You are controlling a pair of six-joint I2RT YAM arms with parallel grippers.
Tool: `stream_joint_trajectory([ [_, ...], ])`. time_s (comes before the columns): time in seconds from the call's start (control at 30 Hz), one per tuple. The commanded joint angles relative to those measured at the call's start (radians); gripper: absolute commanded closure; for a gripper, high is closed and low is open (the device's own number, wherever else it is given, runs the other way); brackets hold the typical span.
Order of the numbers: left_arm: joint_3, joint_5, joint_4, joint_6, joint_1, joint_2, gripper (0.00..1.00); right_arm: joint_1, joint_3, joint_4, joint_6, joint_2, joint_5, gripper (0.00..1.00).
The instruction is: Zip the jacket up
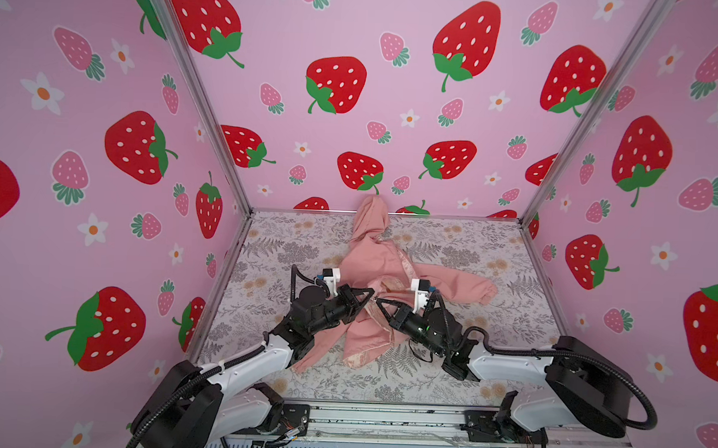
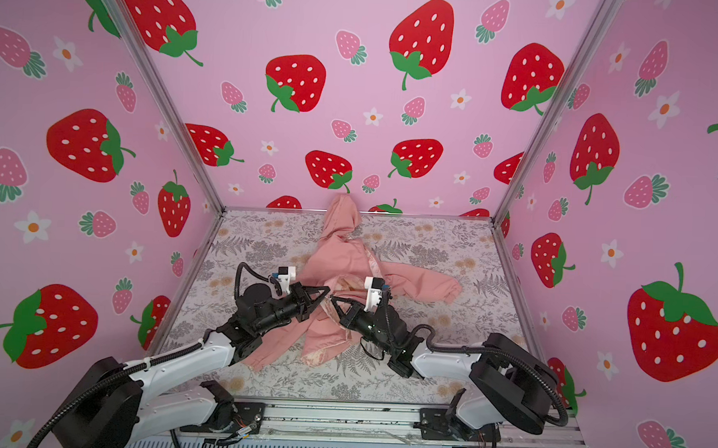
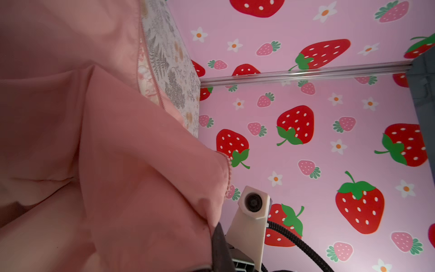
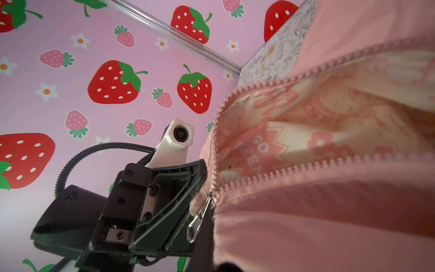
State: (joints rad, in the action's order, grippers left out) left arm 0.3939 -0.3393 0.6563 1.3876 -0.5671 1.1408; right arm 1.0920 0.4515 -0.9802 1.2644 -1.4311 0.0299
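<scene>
Top views: pink jacket (image 1: 372, 267) sprawls mid-table, hood toward back wall, one sleeve flung right, front raised. Right wrist view: zipper (image 4: 270, 177) open above metal pull (image 4: 197, 221), printed cream lining showing. Both clamped tight on jacket's front edges: left gripper (image 1: 371, 293), right gripper (image 1: 379, 303), tips nearly meeting. Floral table (image 1: 493, 247), strawberry walls (image 1: 355, 87) around.
</scene>
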Motion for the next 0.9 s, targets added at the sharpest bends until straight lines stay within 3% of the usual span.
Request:
stream_joint_trajectory([
  [0.0, -0.031, 0.089, 0.035, -0.001, -0.018, -0.007, 0.91, 0.041, -0.034, -0.011, 0.049, -0.015, -0.086, 1.00],
  [0.13, -0.065, 0.110, 0.061, 0.013, -0.047, 0.003, 0.86, 0.051, -0.060, -0.027, 0.062, -0.009, -0.074, 1.00],
  [0.43, -0.090, 0.119, 0.082, 0.025, -0.065, -0.004, 0.62, 0.057, -0.076, -0.026, 0.067, 0.021, -0.050, 1.00],
  [0.67, -0.096, 0.081, 0.102, 0.006, -0.080, -0.003, 0.62, 0.057, -0.088, -0.021, 0.064, 0.059, -0.026, 1.00],
  [0.87, -0.099, 0.033, 0.168, -0.009, -0.089, 0.015, 0.67, 0.058, -0.081, 0.035, 0.044, 0.111, -0.016, 1.00],
])
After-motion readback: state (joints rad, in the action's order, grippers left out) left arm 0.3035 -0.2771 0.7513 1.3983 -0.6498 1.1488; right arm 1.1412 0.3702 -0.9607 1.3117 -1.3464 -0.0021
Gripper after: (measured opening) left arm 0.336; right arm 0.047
